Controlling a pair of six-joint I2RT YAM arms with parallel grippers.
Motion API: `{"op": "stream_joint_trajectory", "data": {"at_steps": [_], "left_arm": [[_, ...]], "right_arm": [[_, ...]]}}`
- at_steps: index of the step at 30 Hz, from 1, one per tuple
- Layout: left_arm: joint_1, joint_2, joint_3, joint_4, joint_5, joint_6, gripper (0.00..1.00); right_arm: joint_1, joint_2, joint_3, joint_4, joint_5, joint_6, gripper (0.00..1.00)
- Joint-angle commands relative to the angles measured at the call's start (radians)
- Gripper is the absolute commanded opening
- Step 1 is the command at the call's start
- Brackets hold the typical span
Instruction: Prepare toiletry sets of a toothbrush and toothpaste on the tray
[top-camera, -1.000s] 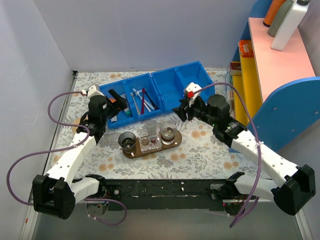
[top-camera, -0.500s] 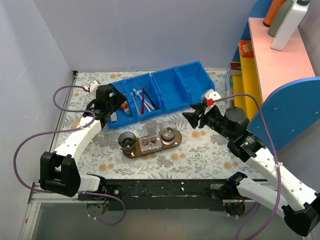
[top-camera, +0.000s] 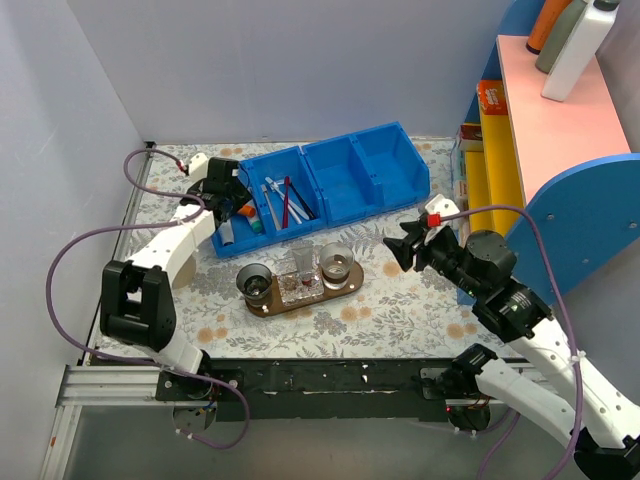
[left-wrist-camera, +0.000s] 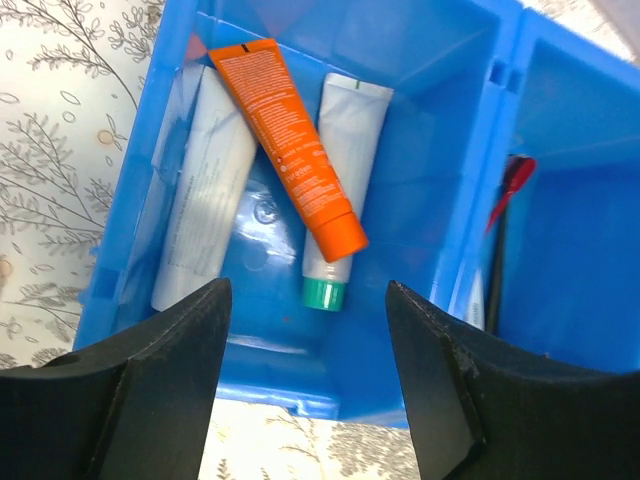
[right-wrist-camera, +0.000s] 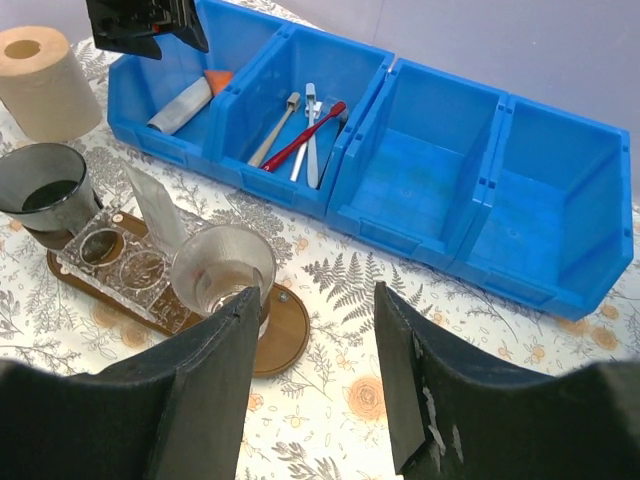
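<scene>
Hovering over the leftmost blue bin (left-wrist-camera: 440, 120), at the table's far edge toward the far-left corner, the left gripper (left-wrist-camera: 305, 300) has its fingers spread wide with nothing between them. The toothpaste (left-wrist-camera: 205, 190) lies right below in that bin, leaning on the bin's left wall. Its lettering is too faint to read. An orange tube (left-wrist-camera: 290, 140) sits just beside it and lies across a white tube with a teal cap (left-wrist-camera: 335, 200).

The toothpaste is likely light, a soft smooth plastic tube that dents under squeeze and is probably slippery. Best hold looks like across the body at mid-length or nearer the stiffer cap end. The wall leaves little room for a finger on that side.

The toothbrush (right-wrist-camera: 311, 125) is in the next bin along the far edge, beside a red toothbrush (right-wrist-camera: 300, 138). It looks thin, stiff and light, so pinch across the handle.

The tray (top-camera: 352, 283) is hard flat wood at mid-table, carrying two cups and a clear holder.

The right gripper (right-wrist-camera: 315, 295) is toward the table's right edge, fingers apart and empty.
</scene>
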Motion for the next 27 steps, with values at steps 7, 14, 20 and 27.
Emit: {"op": "stream_joint_trajectory", "data": {"at_steps": [7,14,20,27], "left_arm": [[0.000,0.144,0.147,-0.137,-0.069,0.286,0.58],[-0.011,0.239,0.217,-0.221,-0.112,0.329,0.56],[-0.026,0.289,0.253,-0.281,-0.166,0.346,0.54],[-0.036,0.354,0.286,-0.333,-0.145,0.367,0.54]], "right_arm": [[-0.002,-0.112,-0.063,-0.047,0.048,-0.018,0.57],[-0.002,-0.137,-0.072,-0.059,0.072,-0.015,0.57],[-0.002,-0.134,-0.072,-0.074,0.082,-0.032,0.56],[-0.002,-0.149,-0.083,-0.077,0.092,-0.035,0.56]]}}
